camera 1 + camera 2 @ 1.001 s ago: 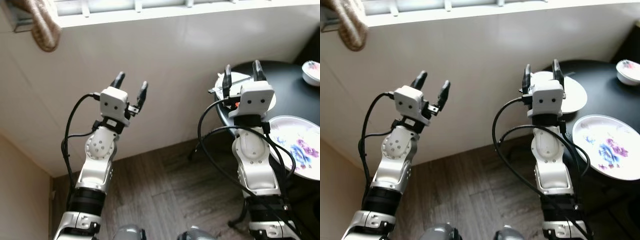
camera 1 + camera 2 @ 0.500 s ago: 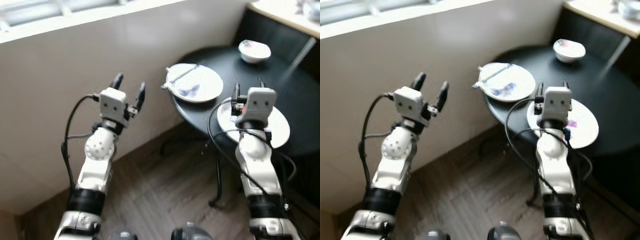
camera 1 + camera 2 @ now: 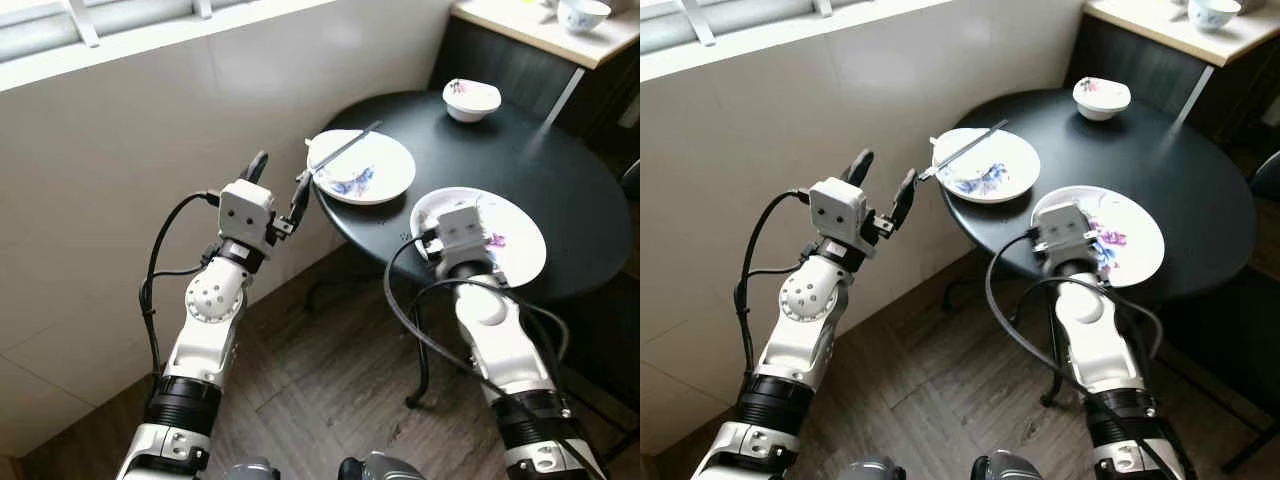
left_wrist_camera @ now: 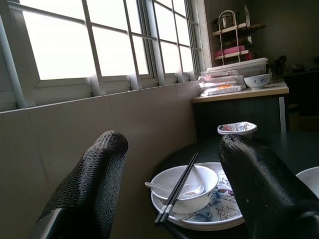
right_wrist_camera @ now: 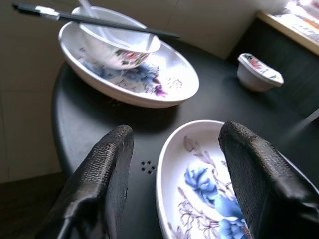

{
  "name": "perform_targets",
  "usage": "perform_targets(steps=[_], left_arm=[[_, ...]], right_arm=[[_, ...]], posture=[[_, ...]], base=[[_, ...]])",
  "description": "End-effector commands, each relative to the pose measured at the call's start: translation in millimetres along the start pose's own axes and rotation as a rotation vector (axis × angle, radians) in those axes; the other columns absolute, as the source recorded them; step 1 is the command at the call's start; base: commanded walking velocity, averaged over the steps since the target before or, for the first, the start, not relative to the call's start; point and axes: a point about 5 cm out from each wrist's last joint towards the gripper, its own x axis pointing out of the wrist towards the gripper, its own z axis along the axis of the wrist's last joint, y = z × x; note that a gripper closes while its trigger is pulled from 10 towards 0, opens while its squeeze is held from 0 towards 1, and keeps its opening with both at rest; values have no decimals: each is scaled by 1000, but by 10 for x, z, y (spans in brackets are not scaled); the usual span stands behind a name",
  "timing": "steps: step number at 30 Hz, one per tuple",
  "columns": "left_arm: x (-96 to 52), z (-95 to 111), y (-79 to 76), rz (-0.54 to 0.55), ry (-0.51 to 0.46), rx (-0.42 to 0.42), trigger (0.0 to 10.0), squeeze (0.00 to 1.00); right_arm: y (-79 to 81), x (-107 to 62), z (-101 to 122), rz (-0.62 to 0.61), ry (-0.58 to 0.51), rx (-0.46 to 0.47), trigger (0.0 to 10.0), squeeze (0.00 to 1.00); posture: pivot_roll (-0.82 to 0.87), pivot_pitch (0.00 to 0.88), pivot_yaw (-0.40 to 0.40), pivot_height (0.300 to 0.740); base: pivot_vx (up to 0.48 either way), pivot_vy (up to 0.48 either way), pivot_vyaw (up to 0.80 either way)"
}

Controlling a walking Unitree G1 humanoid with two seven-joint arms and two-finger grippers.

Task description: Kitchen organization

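Observation:
A round black table (image 3: 560,180) stands to my right. On it are a floral plate (image 3: 385,180) carrying a white bowl (image 3: 340,168) with black chopsticks (image 3: 342,152) laid across it and a spoon (image 4: 169,188) inside. Nearer to me lies an empty floral plate (image 3: 510,245), and a small floral bowl (image 3: 472,98) sits at the far side. My right gripper (image 5: 177,132) is open, hovering over the near rim of the empty plate (image 5: 199,189). My left gripper (image 3: 280,172) is open and empty, raised in front of the wall, left of the table.
A white tiled wall (image 3: 120,150) under a window runs along the left. A dark cabinet with a light counter (image 3: 530,25) stands behind the table, holding a bowl (image 3: 583,13) and containers (image 4: 234,74). Wood floor (image 3: 330,380) lies below my arms.
The whole view has swung right, bringing the table fully into sight. My right gripper has tipped forward and down over the empty plate. The left arm keeps its raised pose.

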Motion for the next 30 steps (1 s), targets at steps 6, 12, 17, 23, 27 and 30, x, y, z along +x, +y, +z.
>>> perform_targets(steps=[6,12,17,23,27,30], left_arm=[[-15,-62,-23,-10,43,5,10000,0],[-16,-70,-34,-13,51,4,10000,0],[-17,-74,-31,-11,56,5,10000,0],[-13,-79,-29,-8,61,6,10000,0],[-17,-90,-30,-9,66,5,10000,0],[-18,-94,-29,-8,69,4,10000,0]], right_arm=[[-2,-27,-254,43,151,-68,10000,0],[-65,-36,-374,14,241,-52,10000,0],[-31,-57,-444,40,282,-32,10000,0],[-142,-46,-530,-50,365,-50,10000,0],[-233,-59,-593,-133,412,-16,7569,302],[-254,-64,-607,-148,420,-14,0,471]], posture=[[136,0,-41,740],[132,0,-42,740],[133,0,-44,740],[133,0,-48,740],[133,0,-48,740],[132,0,-48,740]], base=[[0,0,0],[0,0,0],[0,0,0],[0,0,0],[0,0,0],[0,0,0]])
